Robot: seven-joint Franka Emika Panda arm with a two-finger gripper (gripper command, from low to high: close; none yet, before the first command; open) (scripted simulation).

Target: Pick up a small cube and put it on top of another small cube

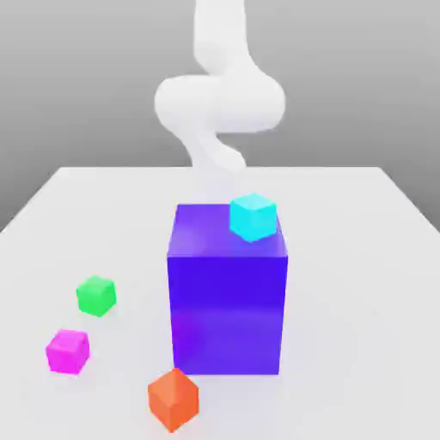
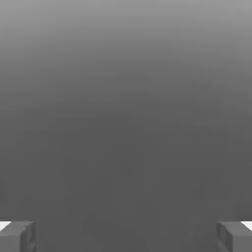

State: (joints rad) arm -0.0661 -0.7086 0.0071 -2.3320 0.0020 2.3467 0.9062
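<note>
Orange comes first as we read the scene from the near edge: an orange cube point(image 1: 173, 400) sits on the pale bench point(image 1: 361, 284), turned so one corner faces us, just in front of the near left corner of a big blue block point(image 1: 227, 292). We cannot tell whether the two touch.

A little farther back and well toward the exterior view's left we find a magenta cube point(image 1: 68, 351), standing alone on the bench. Beyond it, still on the left, a green cube point(image 1: 96, 296) rests apart from both the magenta one and the blue block.

The blue block rises tall from the middle of the bench, far larger than any of the small cubes. On its top face, at the far right corner, we see a cyan cube point(image 1: 253, 216) resting flat, slightly turned, its near face hanging close to the block's right edge.

Farthest back, behind the block, the white arm point(image 1: 219, 99) curls down from above toward the bench, its lower end hidden by the block.

In the hand view we see the jaws spread to their widest, one grey fingertip point(image 2: 17, 236) at each lower corner of the picture, with the gripper point(image 2: 126, 236) holding nothing; plain grey surface lies between and beyond them. None of the small cubes is in its grasp, and no small cube yet sits upon another.
</note>
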